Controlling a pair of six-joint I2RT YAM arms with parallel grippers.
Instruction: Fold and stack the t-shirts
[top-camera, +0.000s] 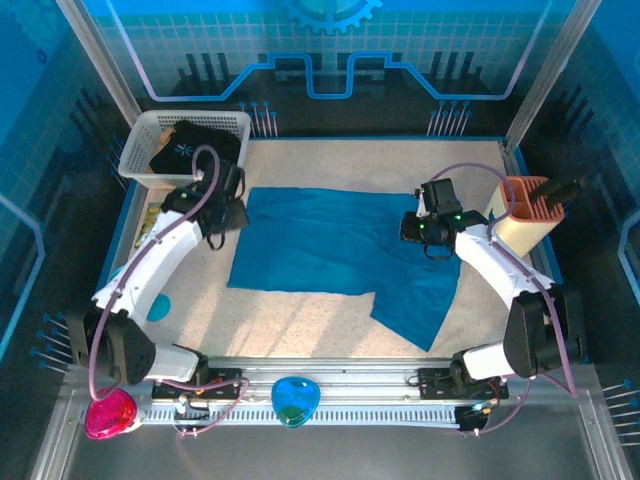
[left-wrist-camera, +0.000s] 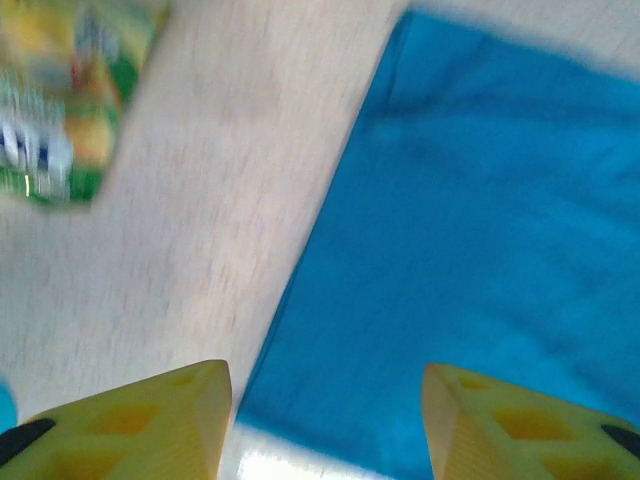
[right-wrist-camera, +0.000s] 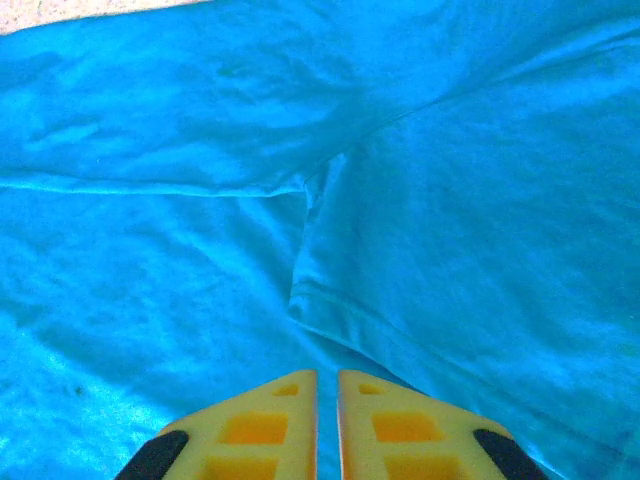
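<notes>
Table (top-camera: 290, 325): the teal shirt (top-camera: 330, 250) lies spread out, one lower flap skewed, the far side folded in over the body. Black shirt (top-camera: 190, 145) bundled in the white basket (top-camera: 135, 160), beyond the left pincer (left-wrist-camera: 325, 420). Judged barely begun; folding and stacking both remain. Left pincer half open, empty, the teal shirt's edge just ahead. Right pincer (right-wrist-camera: 327, 420) closed, empty, a hemmed edge directly ahead.

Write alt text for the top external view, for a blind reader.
A plain teal-blue cloth t-shirt lies spread on the pale speckled table, the left hand at its left edge and the right hand over its right side. A black t-shirt sits in a white plastic basket at the far left.
</notes>
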